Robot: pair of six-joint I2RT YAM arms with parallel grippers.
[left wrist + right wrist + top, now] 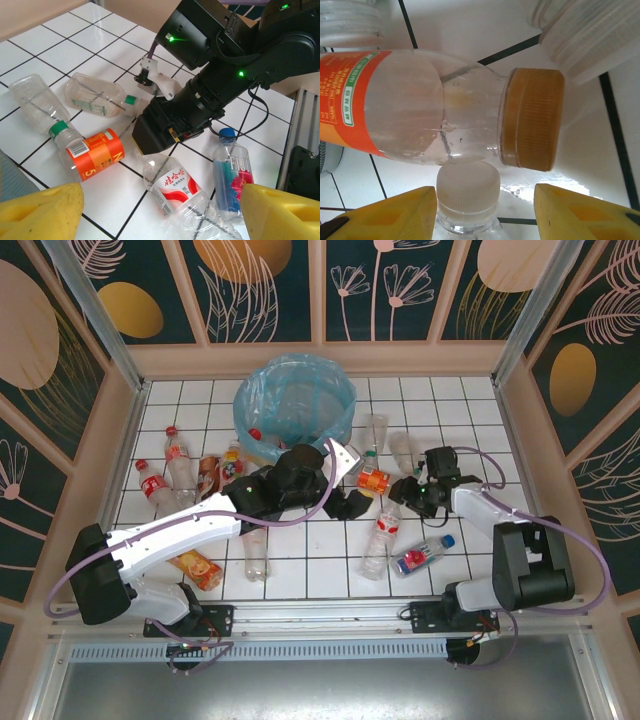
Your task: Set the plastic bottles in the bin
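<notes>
Right fingers [580,212] and left fingers [40,212] open, the right straddling white-capped clear plastic bottle [468,192] at its stiff neck; body light, crushable.

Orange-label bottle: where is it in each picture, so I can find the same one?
Top external: the orange-label bottle lies right of centre, just left of the right gripper.
Left wrist: bottle lower left, beside that gripper's black body.
Right wrist: bottle across the upper half, orange cap pointing right.
Shared landmark: the right gripper, close beside it every time.

White arms [180,530] with black joints; purple cables [55,590]; yellow fingers [40,210]; green lights [171,38].
</notes>
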